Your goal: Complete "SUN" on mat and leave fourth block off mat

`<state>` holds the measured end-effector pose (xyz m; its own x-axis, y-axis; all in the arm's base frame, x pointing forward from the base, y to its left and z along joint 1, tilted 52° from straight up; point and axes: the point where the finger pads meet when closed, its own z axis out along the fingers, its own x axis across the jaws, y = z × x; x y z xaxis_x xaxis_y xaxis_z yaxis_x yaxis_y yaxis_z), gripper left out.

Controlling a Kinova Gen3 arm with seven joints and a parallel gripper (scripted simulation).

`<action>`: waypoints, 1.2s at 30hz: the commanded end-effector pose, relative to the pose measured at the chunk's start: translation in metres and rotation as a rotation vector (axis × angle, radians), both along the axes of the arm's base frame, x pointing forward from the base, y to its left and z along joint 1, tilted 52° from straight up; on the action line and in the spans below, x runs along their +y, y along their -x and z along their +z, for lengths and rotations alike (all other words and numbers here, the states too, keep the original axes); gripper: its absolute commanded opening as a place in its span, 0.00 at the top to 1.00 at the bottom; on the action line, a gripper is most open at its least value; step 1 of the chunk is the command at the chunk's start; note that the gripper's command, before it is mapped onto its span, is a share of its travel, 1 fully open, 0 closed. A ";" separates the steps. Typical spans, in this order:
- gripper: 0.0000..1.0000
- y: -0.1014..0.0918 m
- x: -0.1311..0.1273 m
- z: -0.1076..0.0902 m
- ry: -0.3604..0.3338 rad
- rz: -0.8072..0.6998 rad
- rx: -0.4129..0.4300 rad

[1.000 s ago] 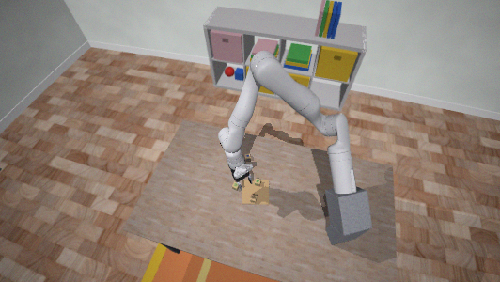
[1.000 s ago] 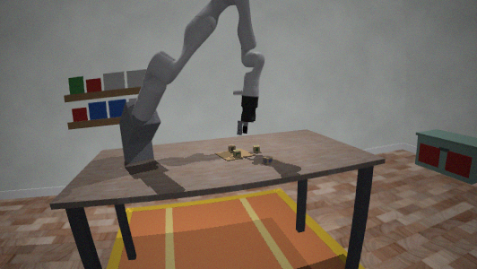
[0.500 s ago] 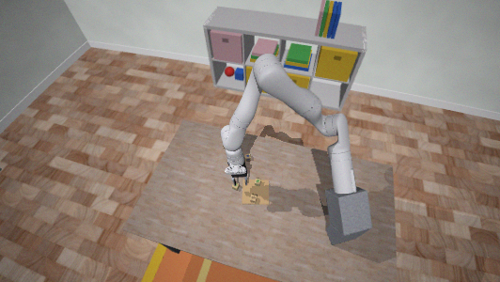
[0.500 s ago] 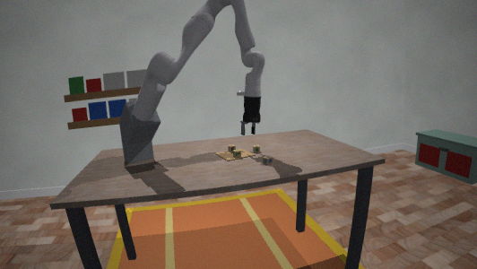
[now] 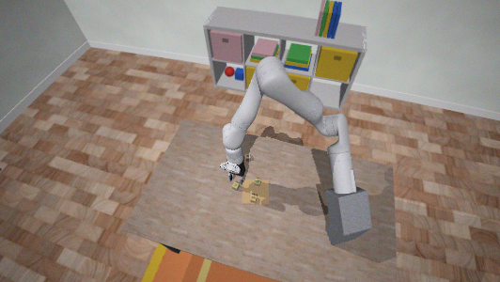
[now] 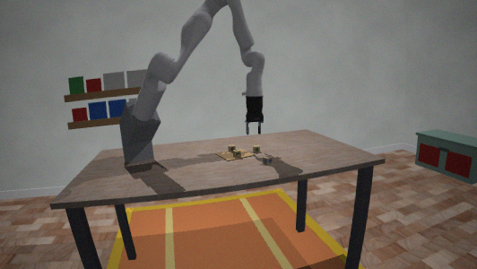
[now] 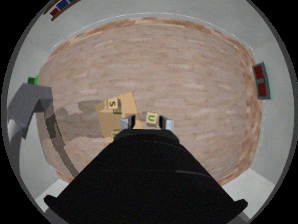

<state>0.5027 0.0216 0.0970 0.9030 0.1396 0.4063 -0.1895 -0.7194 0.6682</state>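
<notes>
Overhead, the jaws (image 6: 254, 130) hung spread wide with nothing in them above the U block (image 6: 256, 149), which sat on the counter (image 6: 314, 152) just beside the mat (image 6: 225, 156), mid-counter.

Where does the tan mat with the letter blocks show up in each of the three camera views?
Top: the mat lies mid-table, just right of the open gripper.
Exterior: the mat sits mid-table, below and left of the gripper.
Wrist: the mat lies left of centre, partly behind the gripper body.
Shared landmark: the arm's grey base.
</notes>
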 end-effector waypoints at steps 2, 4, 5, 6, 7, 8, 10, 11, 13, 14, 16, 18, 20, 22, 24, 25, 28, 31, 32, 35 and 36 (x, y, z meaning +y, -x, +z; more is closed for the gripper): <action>0.00 -0.003 0.001 0.003 -0.011 -0.020 -0.038; 0.00 -0.004 0.001 0.004 -0.020 -0.033 -0.058; 0.00 -0.005 0.001 0.005 -0.024 -0.038 -0.066; 0.00 -0.005 0.001 0.005 -0.027 -0.043 -0.074; 0.00 -0.006 0.001 0.006 -0.030 -0.047 -0.080; 0.00 -0.006 0.001 0.006 -0.033 -0.051 -0.086; 0.00 -0.006 0.001 0.006 -0.033 -0.051 -0.086; 0.00 -0.007 0.001 0.006 -0.035 -0.054 -0.091; 0.00 -0.007 0.001 0.007 -0.038 -0.058 -0.098; 0.00 -0.007 0.001 0.007 -0.039 -0.060 -0.101; 0.00 -0.008 0.001 0.007 -0.041 -0.062 -0.104; 0.00 -0.008 0.001 0.008 -0.042 -0.063 -0.106; 0.00 -0.008 0.001 0.008 -0.042 -0.063 -0.106; 0.13 -0.008 0.001 0.008 -0.042 -0.063 -0.106; 0.13 -0.008 0.001 0.008 -0.042 -0.063 -0.106; 0.13 -0.008 0.001 0.008 -0.042 -0.063 -0.106; 0.13 -0.008 0.001 0.008 -0.042 -0.063 -0.106; 0.13 -0.008 0.001 0.008 -0.042 -0.063 -0.106; 0.13 -0.008 0.001 0.008 -0.042 -0.063 -0.106; 0.13 -0.008 0.001 0.008 -0.042 -0.063 -0.106; 0.13 -0.008 0.001 0.008 -0.042 -0.063 -0.106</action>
<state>0.5102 0.0218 0.1043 0.8615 0.0635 0.5037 -0.3042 -0.7298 0.6123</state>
